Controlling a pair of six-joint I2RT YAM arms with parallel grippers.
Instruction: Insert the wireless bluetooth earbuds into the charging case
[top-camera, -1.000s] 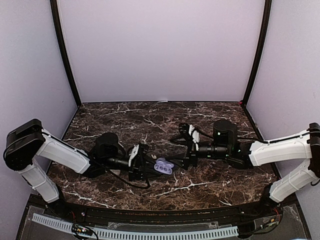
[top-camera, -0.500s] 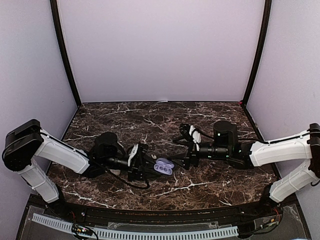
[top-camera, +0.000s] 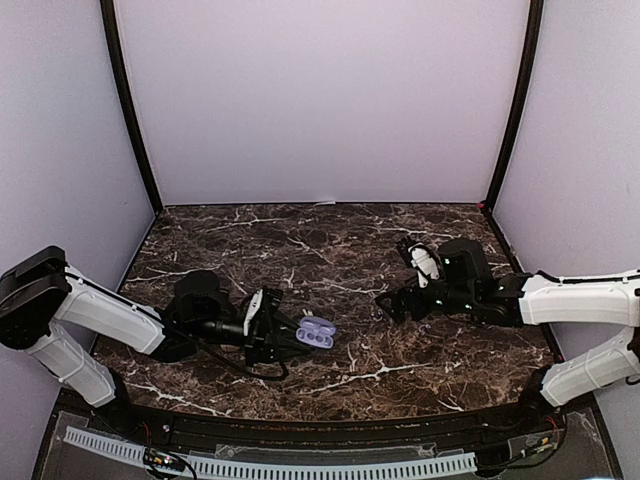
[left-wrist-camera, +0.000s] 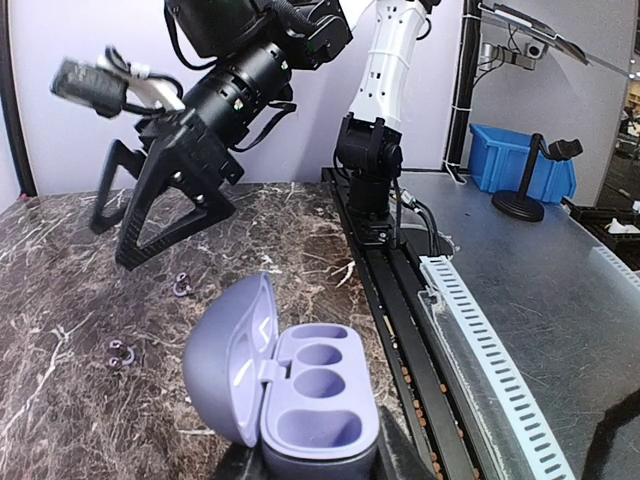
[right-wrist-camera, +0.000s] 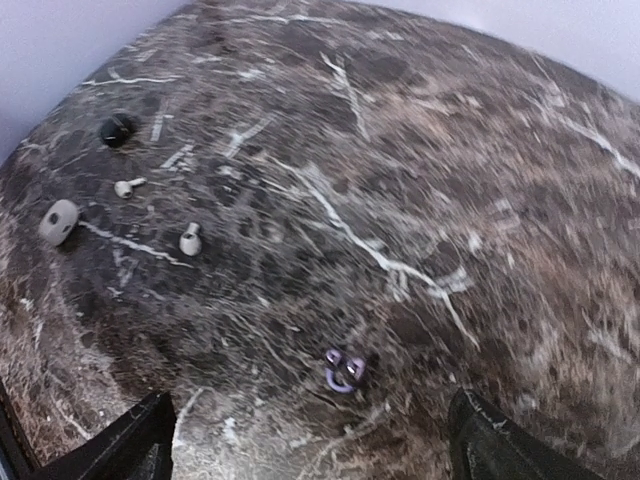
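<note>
Dark marble table (top-camera: 330, 240) with two arms. The left hand (top-camera: 290, 337) is clamped on the base of the charging case (left-wrist-camera: 300, 400), held at the table's near middle. The right hand (top-camera: 392, 306) hangs empty, jaws spread wide, near the purple earbuds (left-wrist-camera: 180, 287). The case's lid is swung open to one side, both wells face upward and are empty, and its long axis lies along the left hand's reach. Insertion is judged not begun: both purple earbuds lie on the table, ungrasped. Pale and dark earbuds (right-wrist-camera: 190, 240) lie close together.
</note>
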